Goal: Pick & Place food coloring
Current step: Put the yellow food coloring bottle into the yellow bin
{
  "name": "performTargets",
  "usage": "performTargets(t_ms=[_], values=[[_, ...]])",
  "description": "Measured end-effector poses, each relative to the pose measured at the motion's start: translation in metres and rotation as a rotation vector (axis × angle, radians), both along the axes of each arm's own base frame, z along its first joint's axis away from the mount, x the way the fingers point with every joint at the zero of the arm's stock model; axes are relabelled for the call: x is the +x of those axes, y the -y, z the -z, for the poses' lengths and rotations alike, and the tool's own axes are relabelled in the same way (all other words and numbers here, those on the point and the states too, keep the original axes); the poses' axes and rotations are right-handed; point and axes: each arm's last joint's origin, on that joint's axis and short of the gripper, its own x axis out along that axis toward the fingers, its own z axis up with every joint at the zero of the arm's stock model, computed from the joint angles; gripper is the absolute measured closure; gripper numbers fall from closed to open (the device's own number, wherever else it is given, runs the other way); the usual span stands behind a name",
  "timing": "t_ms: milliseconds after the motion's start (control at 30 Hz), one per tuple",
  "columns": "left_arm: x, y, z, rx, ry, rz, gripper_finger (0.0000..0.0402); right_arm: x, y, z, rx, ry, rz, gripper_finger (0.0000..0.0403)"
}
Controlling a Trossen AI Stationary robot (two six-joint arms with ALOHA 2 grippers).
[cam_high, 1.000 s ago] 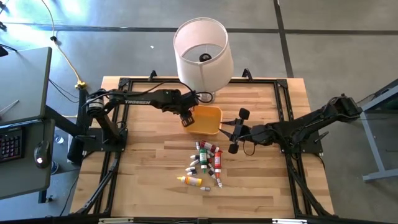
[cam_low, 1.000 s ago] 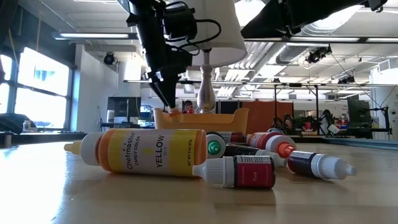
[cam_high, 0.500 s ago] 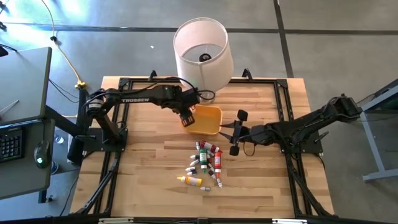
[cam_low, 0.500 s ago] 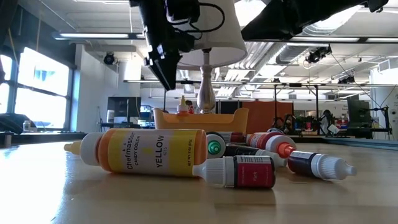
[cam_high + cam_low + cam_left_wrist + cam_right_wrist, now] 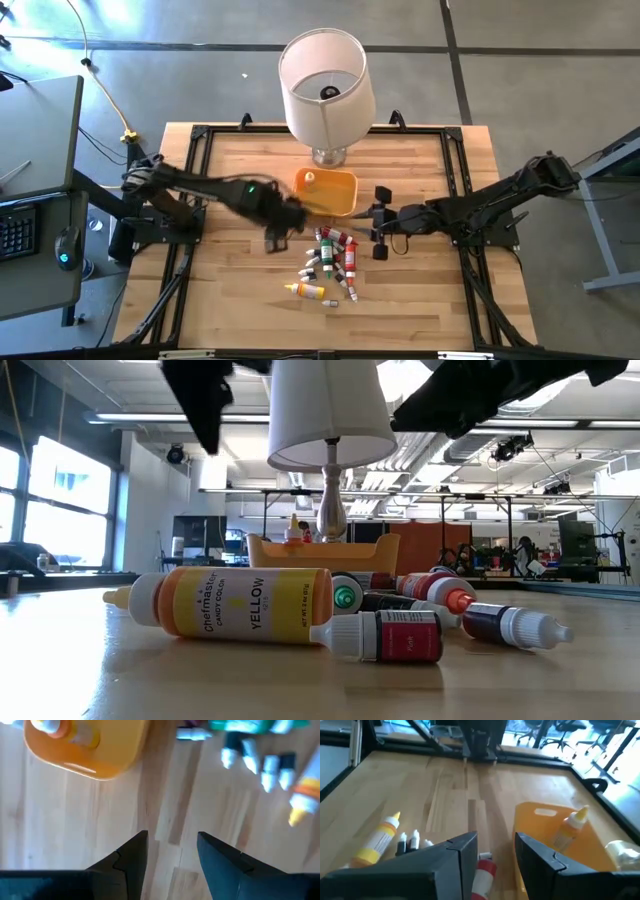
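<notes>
Several tiny food coloring bottles (image 5: 332,258) lie in a pile on the wooden table; a larger yellow one (image 5: 303,290) lies nearest the front, and it also shows in the low view (image 5: 235,603). One yellow-orange bottle (image 5: 308,178) stands upright in the orange tray (image 5: 340,200). My left gripper (image 5: 172,845) is open and empty above bare wood to the left of the pile (image 5: 275,235). My right gripper (image 5: 495,852) is open at the pile's far right end (image 5: 372,225), with a red bottle (image 5: 482,872) below the gap between its fingers. It does not touch that bottle.
A big white lampshade (image 5: 322,75) on its lamp foot stands just behind the tray at the table's far edge. A black metal frame (image 5: 200,140) runs along the table's sides. There is bare wood left of the pile and along the near edge.
My left gripper has let go of the yellow-orange bottle, which now stands in the tray. It has then risen and swung toward the table's near edge, to the left of the pile. My right gripper has edged toward the pile.
</notes>
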Motion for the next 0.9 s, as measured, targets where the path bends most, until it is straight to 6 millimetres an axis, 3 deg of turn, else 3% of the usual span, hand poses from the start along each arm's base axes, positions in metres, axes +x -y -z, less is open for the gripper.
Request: performTargets(t_ms=[100,200,400,567,900], values=[[-0.017,0.029,-0.004,0.044,0.06,0.084,0.0237,0.006,-0.002,0.009,-0.008,-0.016,-0.001,0.0279],[-0.031,0.057,0.007,0.062,0.184,0.193,0.0237,0.013,-0.002,0.017,-0.013,-0.027,0.001,0.0279],[-0.04,0.105,0.064,-0.061,0.501,0.346,0.0237,0.018,-0.004,0.023,-0.048,-0.024,-0.022,0.0279],[-0.051,0.111,0.11,-0.103,0.698,0.331,0.0237,0.021,-0.006,0.015,0.021,0.059,-0.041,0.0279],[-0.072,0.106,0.166,-0.238,1.006,0.293,0.0237,0.022,-0.015,0.001,0.013,0.197,-0.13,0.0279]])
